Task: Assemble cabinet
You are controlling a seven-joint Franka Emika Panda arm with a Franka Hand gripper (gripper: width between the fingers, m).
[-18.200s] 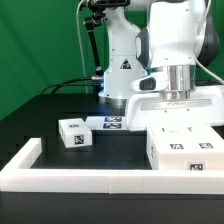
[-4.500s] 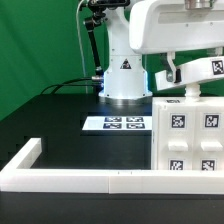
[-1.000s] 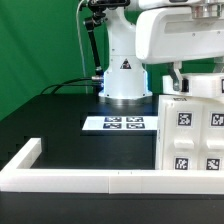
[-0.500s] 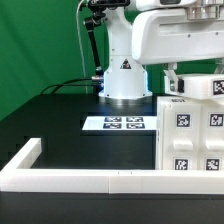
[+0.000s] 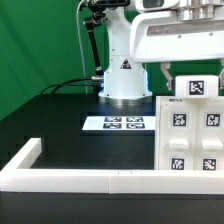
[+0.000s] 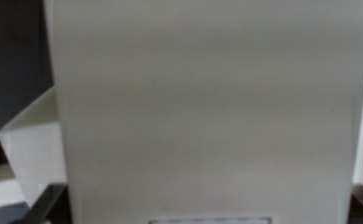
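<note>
Seemingly coded square tag [image 5: 196, 87] on held panel [image 5: 179, 90]

A green backdrop [image 5: 40, 40] hung behind the marker board [image 5: 117, 124], which lay flat on a black table [image 5: 55, 130] under even, bright light. Nearer the camera than the board, a long low white rim bar [image 5: 90, 179] edged the table, turning a corner toward the exterior view's left.
</note>
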